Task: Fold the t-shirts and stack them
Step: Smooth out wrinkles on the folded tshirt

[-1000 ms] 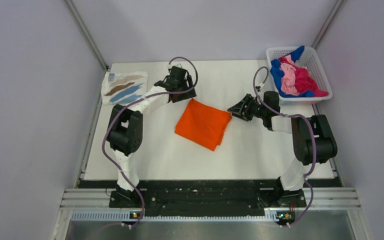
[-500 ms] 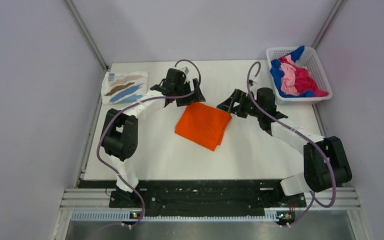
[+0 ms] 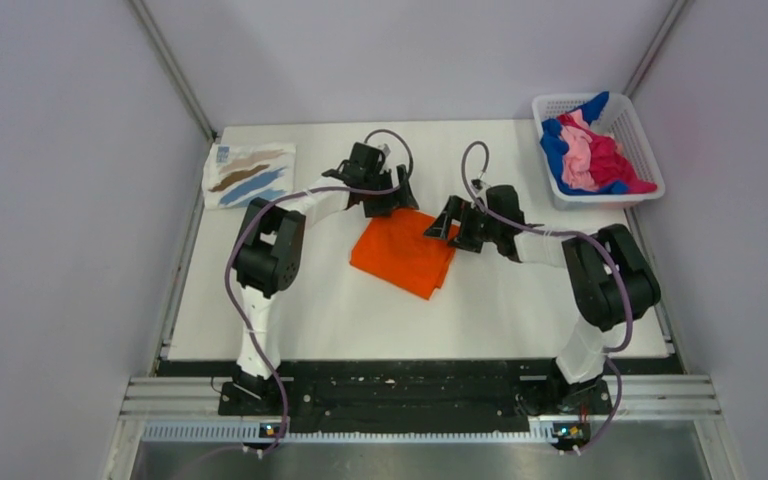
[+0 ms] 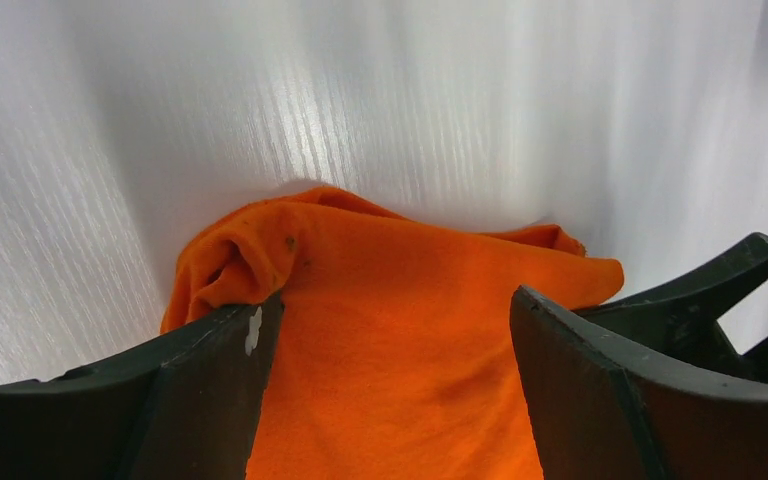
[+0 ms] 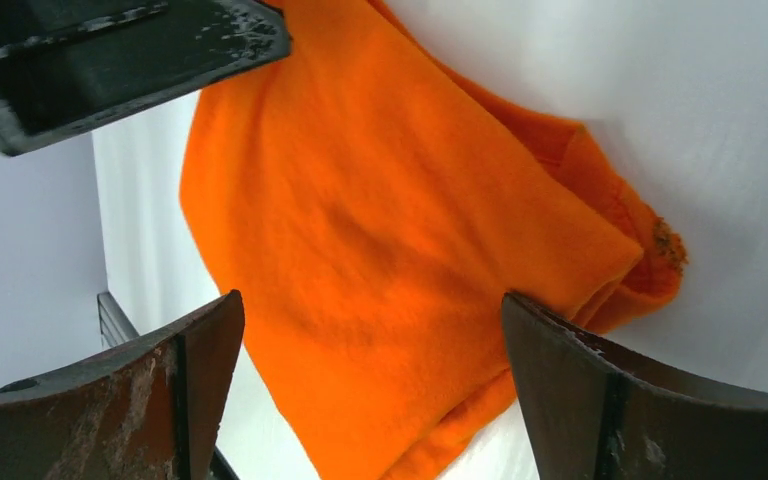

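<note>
Folded at the middle of the table (image 3: 520,310), the orange t-shirt (image 3: 405,255) looks light, limp and slump-prone, best pinched through all layers at its far corners, where the left gripper (image 3: 396,198) and right gripper (image 3: 444,221) hover wide-jawed, holding nothing.

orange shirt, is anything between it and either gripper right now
Nothing visible does. The left gripper and right gripper both stand open over the far edge of the orange shirt. Each wrist view shows the shirt right between the fingers, with nothing on it.
</note>
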Controlling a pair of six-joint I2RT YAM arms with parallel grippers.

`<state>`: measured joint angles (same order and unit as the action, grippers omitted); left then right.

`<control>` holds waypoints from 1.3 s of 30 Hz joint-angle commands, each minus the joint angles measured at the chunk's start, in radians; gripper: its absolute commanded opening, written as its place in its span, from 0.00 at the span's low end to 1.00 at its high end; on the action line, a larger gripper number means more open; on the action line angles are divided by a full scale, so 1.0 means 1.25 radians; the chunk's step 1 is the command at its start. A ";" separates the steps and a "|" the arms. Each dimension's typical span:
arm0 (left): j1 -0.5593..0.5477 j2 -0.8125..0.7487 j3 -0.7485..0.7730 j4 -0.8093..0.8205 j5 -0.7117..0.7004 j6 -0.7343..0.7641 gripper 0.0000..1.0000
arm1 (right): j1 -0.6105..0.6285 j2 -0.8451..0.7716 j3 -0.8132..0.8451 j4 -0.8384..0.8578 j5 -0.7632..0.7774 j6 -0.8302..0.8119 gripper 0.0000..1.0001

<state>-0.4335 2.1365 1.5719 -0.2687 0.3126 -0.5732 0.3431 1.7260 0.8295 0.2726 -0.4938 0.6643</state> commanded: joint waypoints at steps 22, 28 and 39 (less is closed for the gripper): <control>0.007 -0.301 -0.195 -0.073 -0.224 0.034 0.88 | -0.030 -0.158 0.072 -0.185 0.223 -0.152 0.99; 0.005 -0.340 -0.295 -0.030 -0.167 0.009 0.89 | -0.029 -0.371 -0.024 -0.186 0.280 -0.105 0.99; -0.014 -0.247 -0.317 -0.022 -0.145 0.005 0.70 | -0.051 -0.777 -0.249 -0.279 0.513 -0.003 0.99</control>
<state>-0.4442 1.7817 1.1591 -0.3225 0.1104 -0.5632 0.3012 0.8642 0.5522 -0.0277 0.0311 0.6155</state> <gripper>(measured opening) 0.723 0.985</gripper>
